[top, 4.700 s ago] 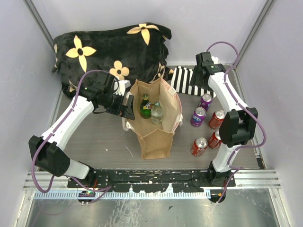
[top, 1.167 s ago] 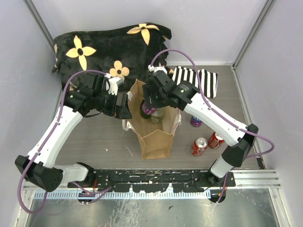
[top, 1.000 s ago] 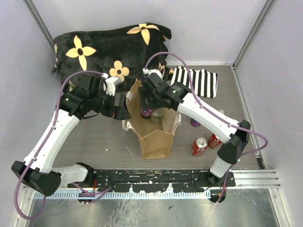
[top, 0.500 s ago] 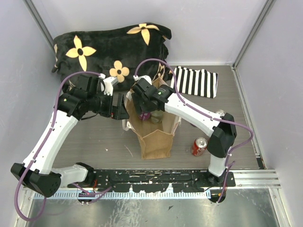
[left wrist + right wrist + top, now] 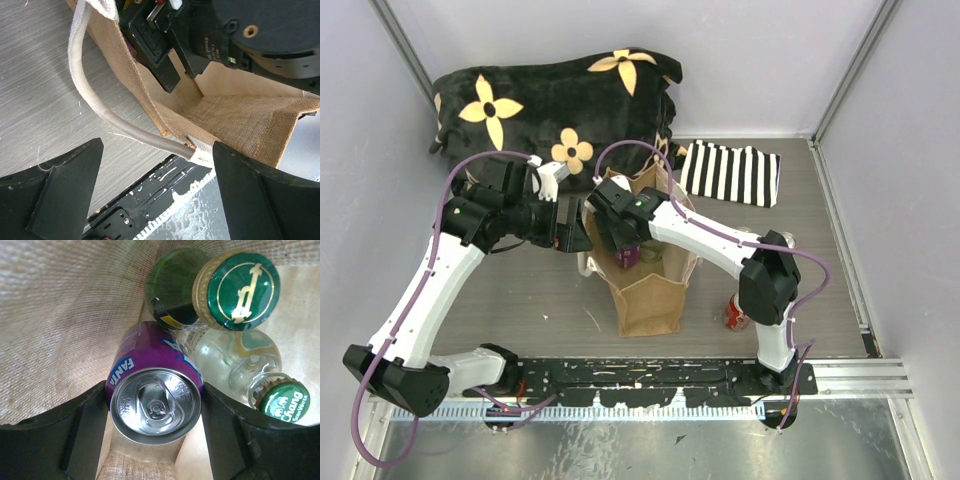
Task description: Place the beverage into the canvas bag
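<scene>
Grey wood-grain bench runs between pale walls, with a black flowered blanket heaped at its far left and a black-and-white striped cloth lying flat at the far right. The canvas bag stands upright in the middle with its mouth open.

The right arm bends over the bag's rim, and the right tool is lowered inside it. Its fingers sit against opposite sides of a purple Fanta can, clasping it upright. The can is inside the bag, close to the tan woven wall. It is just beside a green bottle with a green-and-gold cap and a clear bottle with a green Chang cap. Whether the can rests on the bag's floor I cannot tell.

The left tool is at the bag's left rim with its jaws spread wide. The white strap handle crosses the gap between them, and they grip nothing.

A red can stands on the bench to the right of the bag, partly hidden behind the right arm.
</scene>
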`<state>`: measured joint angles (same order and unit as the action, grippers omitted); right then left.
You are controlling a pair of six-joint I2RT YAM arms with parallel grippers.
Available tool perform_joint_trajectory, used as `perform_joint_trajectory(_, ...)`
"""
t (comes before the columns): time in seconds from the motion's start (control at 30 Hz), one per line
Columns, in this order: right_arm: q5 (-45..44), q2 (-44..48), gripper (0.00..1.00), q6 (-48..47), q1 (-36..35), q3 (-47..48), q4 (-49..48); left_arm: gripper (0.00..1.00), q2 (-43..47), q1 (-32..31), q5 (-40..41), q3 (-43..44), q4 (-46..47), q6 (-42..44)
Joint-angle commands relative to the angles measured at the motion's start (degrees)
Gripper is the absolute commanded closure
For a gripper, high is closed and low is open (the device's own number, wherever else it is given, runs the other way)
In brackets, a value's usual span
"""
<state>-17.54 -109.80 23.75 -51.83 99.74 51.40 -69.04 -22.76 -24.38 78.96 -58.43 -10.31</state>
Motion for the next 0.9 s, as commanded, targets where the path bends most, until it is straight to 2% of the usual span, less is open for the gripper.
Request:
perform_joint_trajectory(0.0, -3.9, 1.1, 0.99, -0.8, 0.2, 0.7, -4.3, 0.02, 0.0, 0.4, -1.5, 0.9, 0.1, 0.9)
perform_joint_trajectory(0.5, -5.5, -1.2, 0.98, -0.2, 0.2, -5.5, -6.8, 0.02, -0.9, 0.8, -2.3, 1.6, 1.0, 0.8)
perform_joint_trajectory(0.63, -5.7, -1.1, 0.83, 0.0, 0.2, -5.9, -7.0, 0.02, -0.7, 0.8, -2.2, 1.1, 1.1, 0.7)
perform_joint_trajectory(0.77, -5.6, -0.6, 0.57, -0.3, 0.2, -5.5, -7.0, 0.02, -0.6, 0.8, -2.9, 1.2, 1.2, 0.1)
perform_joint_trajectory(0.87, -5.4, -0.3, 0.46, -0.6, 0.2, -4.9, -6.6, 0.02, -0.7, 0.8, -3.1, 1.4, 1.4, 0.1)
